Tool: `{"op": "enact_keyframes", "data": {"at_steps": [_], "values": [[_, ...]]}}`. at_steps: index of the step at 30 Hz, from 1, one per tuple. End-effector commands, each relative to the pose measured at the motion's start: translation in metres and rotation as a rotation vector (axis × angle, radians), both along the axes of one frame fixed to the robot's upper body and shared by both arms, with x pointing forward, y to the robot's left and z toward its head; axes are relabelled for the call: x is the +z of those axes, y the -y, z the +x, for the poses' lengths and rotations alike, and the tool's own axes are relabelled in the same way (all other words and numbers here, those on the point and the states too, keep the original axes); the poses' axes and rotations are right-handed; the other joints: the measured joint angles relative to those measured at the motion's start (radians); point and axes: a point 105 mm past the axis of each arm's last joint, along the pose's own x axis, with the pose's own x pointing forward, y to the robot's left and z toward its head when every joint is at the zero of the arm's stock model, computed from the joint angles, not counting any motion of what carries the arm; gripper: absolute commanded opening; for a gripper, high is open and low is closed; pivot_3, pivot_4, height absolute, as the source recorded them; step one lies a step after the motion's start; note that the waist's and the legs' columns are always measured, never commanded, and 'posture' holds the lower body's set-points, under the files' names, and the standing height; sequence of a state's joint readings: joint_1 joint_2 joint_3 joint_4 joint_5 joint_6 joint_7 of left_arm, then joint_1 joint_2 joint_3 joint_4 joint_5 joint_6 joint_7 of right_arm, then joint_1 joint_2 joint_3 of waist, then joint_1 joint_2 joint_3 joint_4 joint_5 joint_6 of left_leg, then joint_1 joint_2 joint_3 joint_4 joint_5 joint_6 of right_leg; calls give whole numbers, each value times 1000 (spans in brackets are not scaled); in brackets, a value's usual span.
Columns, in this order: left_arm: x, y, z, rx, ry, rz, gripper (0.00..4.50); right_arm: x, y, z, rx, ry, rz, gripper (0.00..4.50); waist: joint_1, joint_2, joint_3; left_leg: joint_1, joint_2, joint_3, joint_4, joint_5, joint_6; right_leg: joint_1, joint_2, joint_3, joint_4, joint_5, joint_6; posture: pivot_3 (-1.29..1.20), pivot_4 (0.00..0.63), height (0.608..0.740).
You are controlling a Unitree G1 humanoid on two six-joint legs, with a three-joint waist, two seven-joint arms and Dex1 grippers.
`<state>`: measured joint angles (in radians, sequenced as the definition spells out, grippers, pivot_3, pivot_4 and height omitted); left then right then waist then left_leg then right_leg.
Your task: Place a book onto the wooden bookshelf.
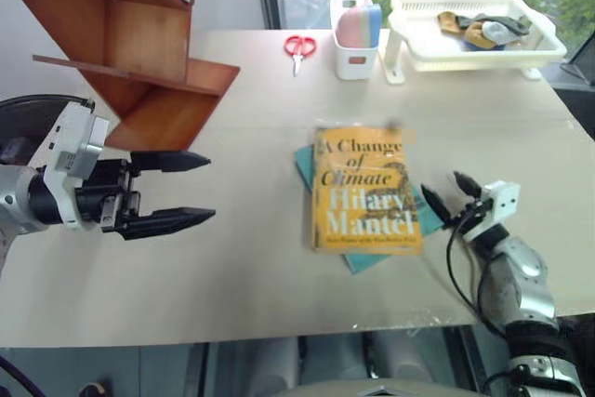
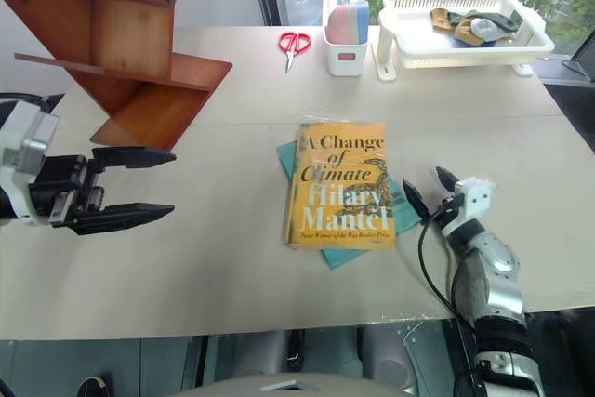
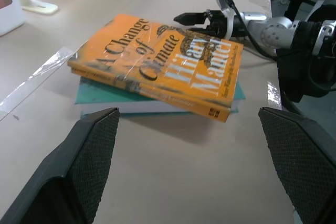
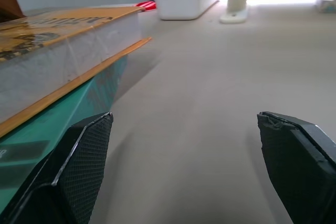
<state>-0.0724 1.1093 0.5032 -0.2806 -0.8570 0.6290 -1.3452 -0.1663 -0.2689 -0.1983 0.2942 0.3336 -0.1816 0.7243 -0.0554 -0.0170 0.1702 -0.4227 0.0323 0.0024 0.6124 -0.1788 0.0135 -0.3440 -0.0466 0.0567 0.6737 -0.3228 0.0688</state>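
Book: the yellow-orange book [image 1: 364, 189] is lying flat on a teal book [image 1: 370, 256] at the middle of the table [image 1: 251, 267].
Bookshelf: the wooden bookshelf [image 1: 139, 53] is standing at the table's far left corner, well apart from the book.
My right gripper [image 1: 449, 194]: I am holding it low over the table just beside the book's right edge, fingers spread, gripping nothing.
My left gripper [image 1: 191, 190]: I am hovering it left of the book, fingers wide apart and empty.
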Motion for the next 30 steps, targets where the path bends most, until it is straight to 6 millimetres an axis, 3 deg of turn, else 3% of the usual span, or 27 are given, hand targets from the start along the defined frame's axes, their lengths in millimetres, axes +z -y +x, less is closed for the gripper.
{"op": "enact_keyframes", "data": {"at_steps": [1, 9, 13, 18, 25, 30], "values": [[5, 2, -2, 21, 19, -32, 4479, -2, 2, -4, 37, -6, -24, 4500, 1, 0, 0, 0, 0, 0, 0, 0, 0, 0, 0, 0, 1, 0, 0, 0, 150, 740], [-16, 8, 1, 39, -47, -101, 4479, 30, 37, -16, 46, 29, -116, 4500, 17, 1, 2, 1, -1, 3, 0, 0, 0, -1, -2, 2, 2, 0, 0, 0, 150, 740], [-12, 6, 4, 31, -6, -71, 4479, 40, 34, -5, 18, 55, -178, 4500, 12, 1, 2, 2, 0, 4, 0, 0, 0, -1, -1, 5, 4, 0, 0, 0, 150, 740], [3, -3, 3, 28, 33, -33, 4479, 46, 9, 7, 71, 66, -209, 4500, 13, 0, 3, 3, 0, 8, 0, 0, 0, -1, 0, 8, 4, 0, 0, 0, 150, 740], [7, -13, -4, 45, 49, 11, 4479, 53, -27, 19, 186, 102, -214, 4500, 12, -2, 6, 3, 1, 9, -1, 0, 0, -2, 0, 9, 3, 0, 0, 0, 150, 740], [6, -15, -8, 64, 53, 8, 4479, 57, -67, 28, 302, 131, -209, 4500, 9, -3, 6, 3, 2, 10, -1, 0, 0, -2, 0, 9, 3, 0, 0, 0, 150, 740]]}}
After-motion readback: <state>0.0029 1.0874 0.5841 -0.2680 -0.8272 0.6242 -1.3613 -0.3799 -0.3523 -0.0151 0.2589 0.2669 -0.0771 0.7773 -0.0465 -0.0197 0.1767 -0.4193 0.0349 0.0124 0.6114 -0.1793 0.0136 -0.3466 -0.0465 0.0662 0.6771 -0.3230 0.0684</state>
